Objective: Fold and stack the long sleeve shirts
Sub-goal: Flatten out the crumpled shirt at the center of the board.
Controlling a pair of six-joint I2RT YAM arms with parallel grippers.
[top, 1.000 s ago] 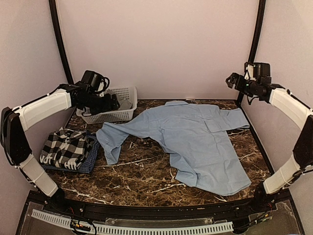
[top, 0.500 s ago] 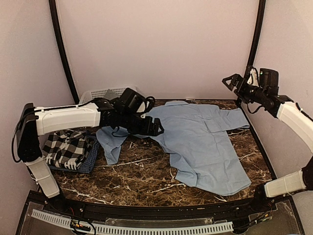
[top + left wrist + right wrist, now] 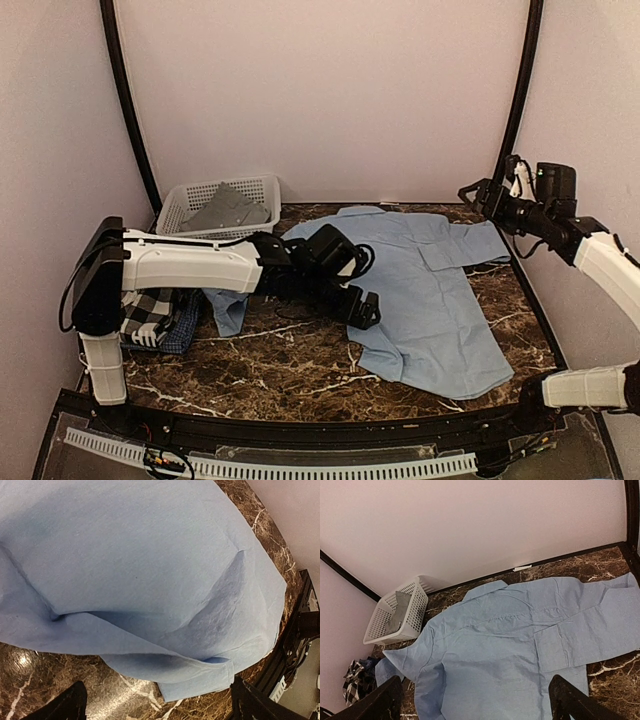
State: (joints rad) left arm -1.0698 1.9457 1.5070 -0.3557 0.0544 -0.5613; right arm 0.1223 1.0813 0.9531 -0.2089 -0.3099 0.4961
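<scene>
Dark marbled surface (image 3: 280, 360) | light blue shirt (image 3: 420, 290) is spread flat at centre-right, collar toward the back wall, one sleeve trailed left | left jaws held apart over its edge | right jaws apart, raised

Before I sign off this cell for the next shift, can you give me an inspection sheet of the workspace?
Surface: dark marble table, white-veined.
Job's things: light blue shirt spread flat mid-table; checked shirt folded at left on a dark blue shirt; grey shirt in the basket.
Clutter: white lattice basket, far left corner.
Grippers: left gripper open, low over the light blue shirt's near-left edge; right gripper open, raised at far right, holding nothing.
Cables: black cable looped at the left wrist.
Surroundings: plain walls, black frame poles.
</scene>
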